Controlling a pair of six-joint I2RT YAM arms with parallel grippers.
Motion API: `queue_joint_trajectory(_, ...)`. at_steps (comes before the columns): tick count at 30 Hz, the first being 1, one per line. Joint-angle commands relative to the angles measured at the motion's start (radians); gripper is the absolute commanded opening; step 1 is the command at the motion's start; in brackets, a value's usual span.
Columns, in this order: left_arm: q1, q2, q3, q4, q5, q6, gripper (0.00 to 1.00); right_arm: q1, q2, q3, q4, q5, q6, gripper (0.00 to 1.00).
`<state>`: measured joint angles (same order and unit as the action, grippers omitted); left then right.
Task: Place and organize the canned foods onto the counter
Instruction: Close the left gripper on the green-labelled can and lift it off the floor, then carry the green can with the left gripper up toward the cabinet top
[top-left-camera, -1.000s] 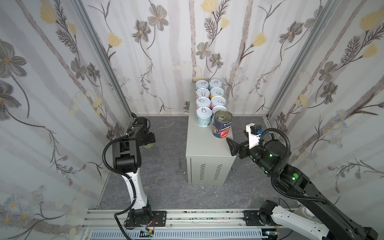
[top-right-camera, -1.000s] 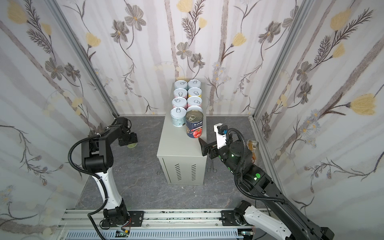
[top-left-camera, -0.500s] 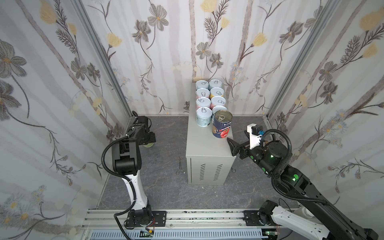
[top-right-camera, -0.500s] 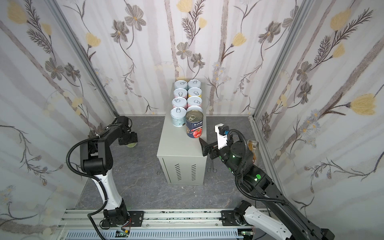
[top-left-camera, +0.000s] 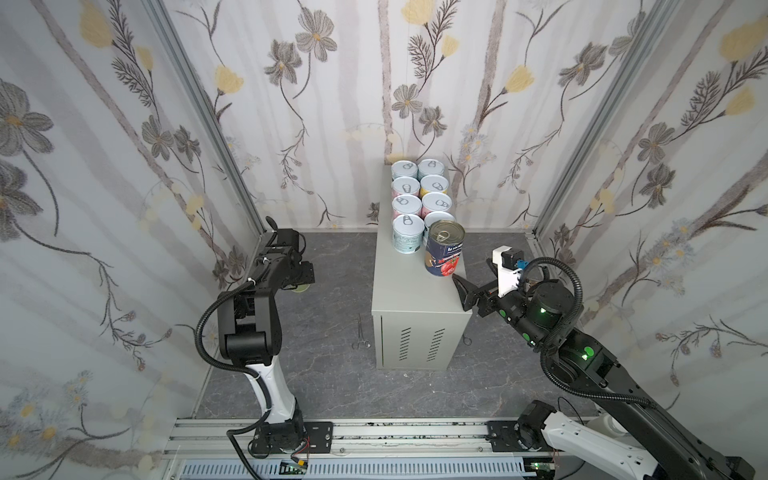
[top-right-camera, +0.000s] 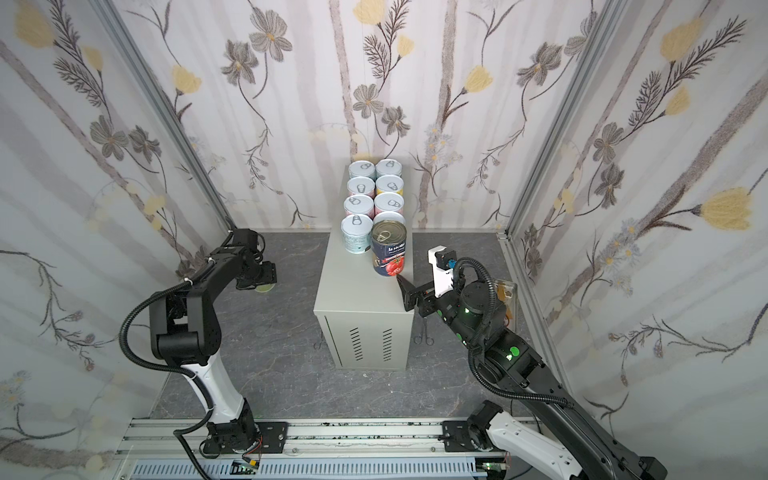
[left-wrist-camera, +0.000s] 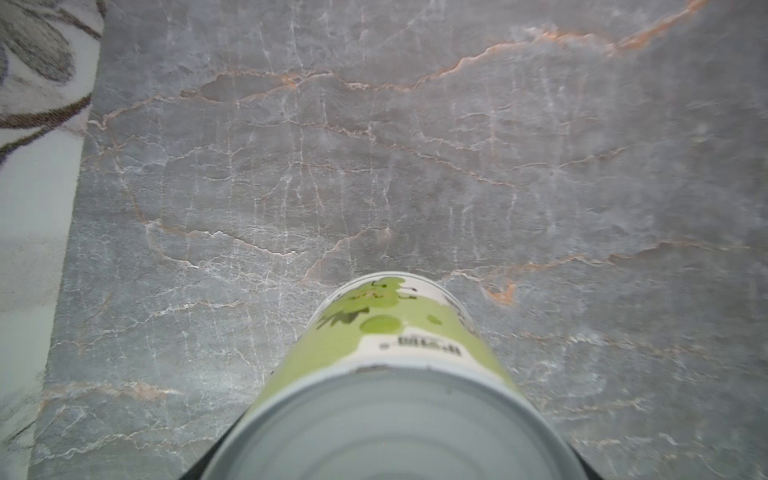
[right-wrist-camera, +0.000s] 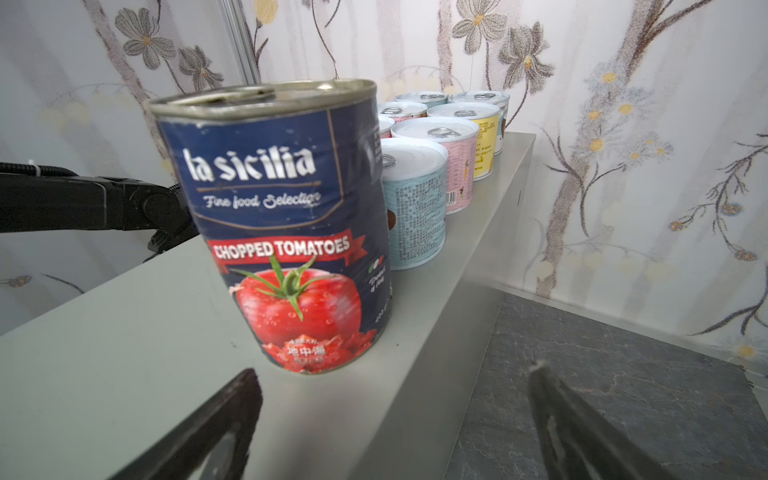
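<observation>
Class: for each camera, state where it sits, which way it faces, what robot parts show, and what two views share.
Top views: high up, looking down on the counter; left arm, right arm show.
Left wrist: on left arm, facing floor past green can; no robot part clear.
Right wrist: on right arm, facing tomato can; open right pincer shows.
Shared: tomato can, top and right wrist.

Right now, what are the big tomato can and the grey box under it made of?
The tomato can looks like metal: dull silvery rimmed lid, glossy printed label, probably paper. The grey box seems painted sheet metal: smooth matte top, punched vent slots.
</observation>
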<state>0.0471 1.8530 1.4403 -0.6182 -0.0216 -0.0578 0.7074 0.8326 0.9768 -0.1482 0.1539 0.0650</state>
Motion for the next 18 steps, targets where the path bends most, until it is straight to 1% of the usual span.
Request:
queue_joint_trajectory(1, -0.014, -0.070, -0.012, -0.018, 0.043, -0.022, 0.67, -0.008, 0.030, 0.032, -0.028, -0.056, -0.066, 1.00)
queue_joint_trajectory(5, -0.027, -0.186, -0.028, -0.066, 0.058, -0.031, 0.67, -0.011, 0.062, 0.077, -0.042, -0.124, -0.099, 1.00)
queue_joint_trajectory(10, -0.038, -0.315, 0.001, -0.172, 0.080, -0.020, 0.66, -0.011, 0.069, 0.097, -0.049, -0.177, -0.107, 1.00)
queue_joint_trajectory(18, -0.076, -0.487, 0.065, -0.322, 0.113, -0.016, 0.65, -0.011, 0.062, 0.111, -0.040, -0.227, -0.093, 1.00)
